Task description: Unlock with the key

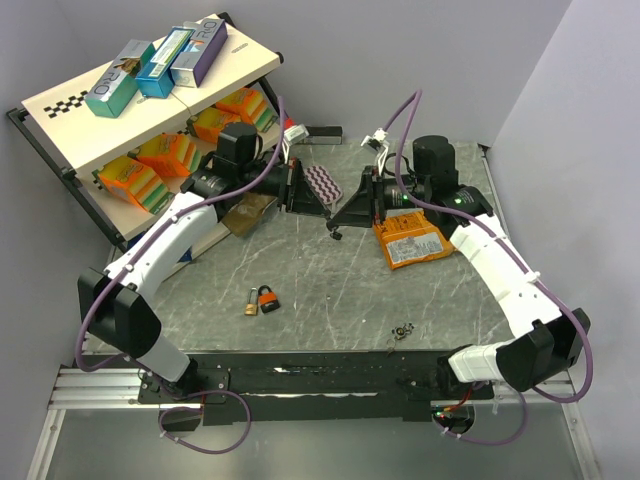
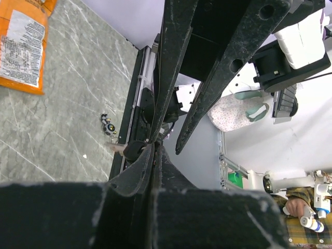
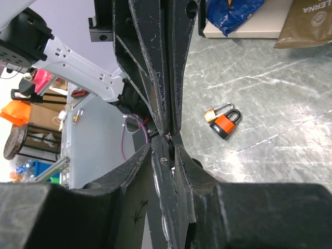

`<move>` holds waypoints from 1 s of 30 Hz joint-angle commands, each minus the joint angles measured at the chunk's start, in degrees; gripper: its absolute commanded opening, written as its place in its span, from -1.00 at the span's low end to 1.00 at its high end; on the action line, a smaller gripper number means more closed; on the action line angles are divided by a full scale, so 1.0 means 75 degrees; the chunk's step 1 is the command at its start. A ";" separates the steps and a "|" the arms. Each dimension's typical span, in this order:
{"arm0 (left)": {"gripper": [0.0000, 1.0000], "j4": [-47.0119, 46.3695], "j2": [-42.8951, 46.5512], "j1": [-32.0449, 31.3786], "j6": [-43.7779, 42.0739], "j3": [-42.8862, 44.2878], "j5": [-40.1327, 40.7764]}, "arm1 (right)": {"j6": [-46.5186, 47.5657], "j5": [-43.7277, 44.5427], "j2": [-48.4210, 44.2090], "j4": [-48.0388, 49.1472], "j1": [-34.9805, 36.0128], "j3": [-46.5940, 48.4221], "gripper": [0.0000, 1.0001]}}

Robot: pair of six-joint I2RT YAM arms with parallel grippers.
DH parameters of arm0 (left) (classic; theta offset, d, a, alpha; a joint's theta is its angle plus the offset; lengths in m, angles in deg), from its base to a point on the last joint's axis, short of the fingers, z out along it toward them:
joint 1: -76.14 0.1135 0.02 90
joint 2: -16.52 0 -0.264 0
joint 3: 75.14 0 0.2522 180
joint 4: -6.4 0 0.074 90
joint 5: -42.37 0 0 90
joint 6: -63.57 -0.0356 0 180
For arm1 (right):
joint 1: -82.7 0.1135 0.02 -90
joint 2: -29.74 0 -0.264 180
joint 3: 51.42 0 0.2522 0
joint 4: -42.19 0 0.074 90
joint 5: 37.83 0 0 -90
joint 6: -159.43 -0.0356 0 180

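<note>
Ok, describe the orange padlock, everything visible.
The orange padlock has an orange casing over a black body and a dark shackle that looks closed. It lies flat on the grey marbled table, left of centre, right beside a smaller brass padlock; whether they touch is unclear. Nothing else touches it.

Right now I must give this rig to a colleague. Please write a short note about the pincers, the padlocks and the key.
Left pincer: shut, holding the key, in the air at the back.
Right pincer: beside it, empty; part open.
Orange padlock and brass padlock: lying together front left, untouched.
Key: in the left pincer's tips.
Done: key picked up.
To do: pass the key to the right pincer, unlock.
</note>
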 commanded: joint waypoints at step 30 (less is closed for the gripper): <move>0.25 -0.0648 0.0419 0.0029 0.0335 -0.0399 0.1353 | -0.0950 0.0552 -0.0439 0.1585 -0.0169 -0.1002 -1.00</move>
